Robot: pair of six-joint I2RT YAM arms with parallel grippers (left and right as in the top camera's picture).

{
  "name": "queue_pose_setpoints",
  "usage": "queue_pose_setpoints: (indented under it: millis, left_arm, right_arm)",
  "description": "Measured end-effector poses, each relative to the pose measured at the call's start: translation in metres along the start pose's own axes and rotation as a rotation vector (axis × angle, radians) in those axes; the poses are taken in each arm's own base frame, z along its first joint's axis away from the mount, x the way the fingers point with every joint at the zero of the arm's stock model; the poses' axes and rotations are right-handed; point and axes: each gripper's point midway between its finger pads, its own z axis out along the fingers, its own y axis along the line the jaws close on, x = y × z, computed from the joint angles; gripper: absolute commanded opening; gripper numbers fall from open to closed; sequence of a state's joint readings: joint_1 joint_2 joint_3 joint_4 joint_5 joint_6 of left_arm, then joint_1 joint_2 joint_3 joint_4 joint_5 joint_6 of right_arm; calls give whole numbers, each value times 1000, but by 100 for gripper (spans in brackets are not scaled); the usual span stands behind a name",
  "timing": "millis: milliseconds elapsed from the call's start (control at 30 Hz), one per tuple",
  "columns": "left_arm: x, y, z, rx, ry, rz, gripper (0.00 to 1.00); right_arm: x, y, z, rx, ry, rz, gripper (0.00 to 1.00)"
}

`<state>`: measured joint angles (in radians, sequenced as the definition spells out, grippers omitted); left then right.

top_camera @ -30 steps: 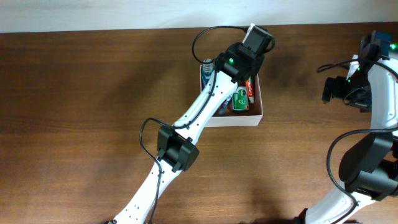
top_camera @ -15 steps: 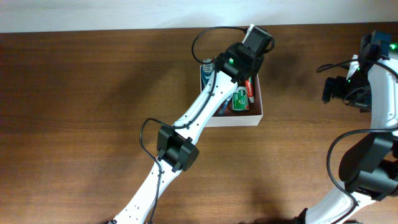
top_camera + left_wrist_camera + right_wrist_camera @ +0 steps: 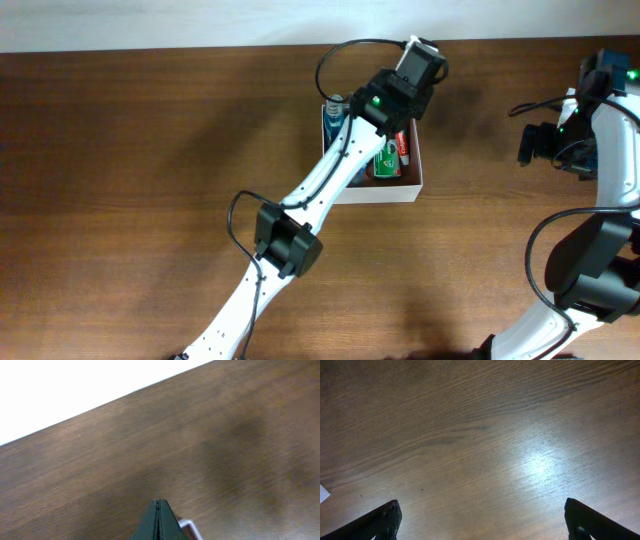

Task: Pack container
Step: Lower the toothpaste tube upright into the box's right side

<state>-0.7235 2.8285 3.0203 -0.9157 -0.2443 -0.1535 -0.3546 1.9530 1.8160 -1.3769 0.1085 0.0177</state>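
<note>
The container (image 3: 419, 168) is a square white-walled box at the table's middle back. In it lie a green packet (image 3: 386, 160), a red and white tube (image 3: 404, 146) and a blue item (image 3: 330, 122). My left arm (image 3: 388, 98) reaches across it and covers much of its inside. In the left wrist view my left gripper (image 3: 158, 506) is shut with nothing between its fingers, just above the container's white corner (image 3: 187, 525). My right gripper (image 3: 480, 510) stands wide open over bare wood at the far right (image 3: 540, 145), well away from the container.
The tabletop is dark brown wood (image 3: 150, 150). Its far edge meets a white wall (image 3: 75, 390) just beyond the container. A small white corner (image 3: 322, 493) shows at the left edge of the right wrist view.
My left wrist has shifted slightly towards the table's far right, still shut. The right arm has not moved.
</note>
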Motion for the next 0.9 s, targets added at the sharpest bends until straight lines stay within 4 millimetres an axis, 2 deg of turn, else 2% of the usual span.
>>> queue_pose_setpoints:
  millis: [233, 700, 900]
  left_arm:
    - [4, -10, -2, 6, 8, -3, 1]
    - [13, 10, -3, -102, 37, -40, 1]
    - [22, 15, 4, -135, 54, -35, 1]
  right_arm:
    - [0, 0, 0, 0, 0, 0, 99]
    - [0, 0, 0, 0, 0, 0, 99]
    - [0, 0, 0, 0, 0, 0, 99]
